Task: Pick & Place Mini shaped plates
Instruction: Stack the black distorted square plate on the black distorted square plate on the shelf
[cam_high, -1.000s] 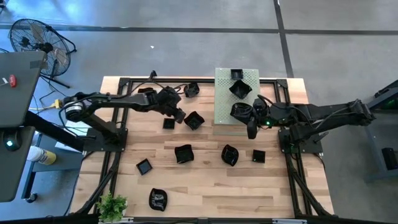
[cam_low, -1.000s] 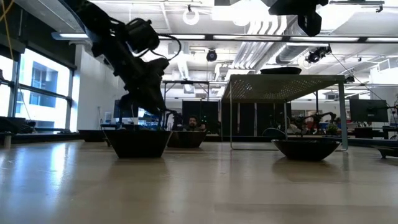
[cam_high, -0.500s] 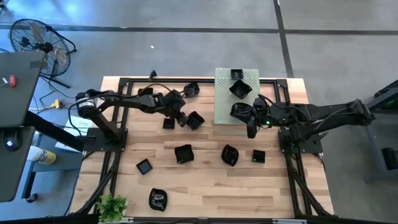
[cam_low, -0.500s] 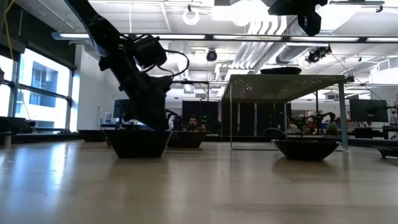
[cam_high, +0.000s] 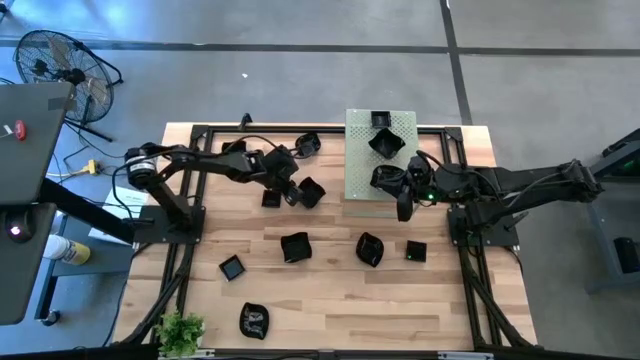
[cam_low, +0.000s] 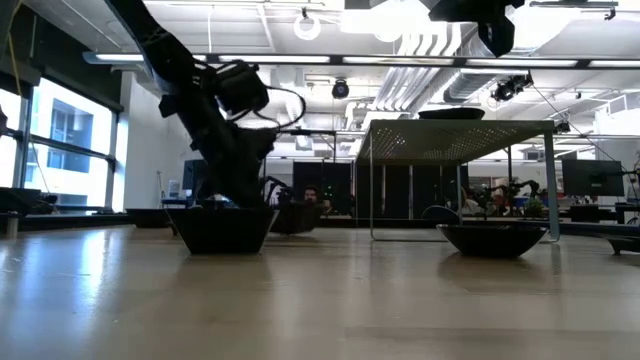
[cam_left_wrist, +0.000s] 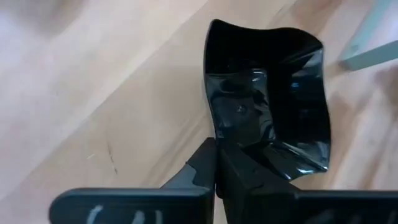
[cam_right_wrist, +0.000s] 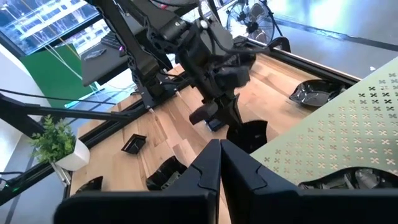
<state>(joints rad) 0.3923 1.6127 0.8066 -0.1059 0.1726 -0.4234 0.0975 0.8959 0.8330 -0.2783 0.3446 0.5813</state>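
Left wrist view shows the left end effector (cam_left_wrist: 216, 163) pinched on the near rim of a glossy black wavy-edged plate (cam_left_wrist: 267, 99), mid-table toward the far edge beside the pale green perforated board (cam_high: 378, 155); lift straight, slowly, keeping it level.

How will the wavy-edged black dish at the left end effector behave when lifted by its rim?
The wavy-edged dish keeps crisp folds, so probably stiff. Its glossy surface could slip in the left end effector, shut on one rim edge. Held off-centre, it may tilt.
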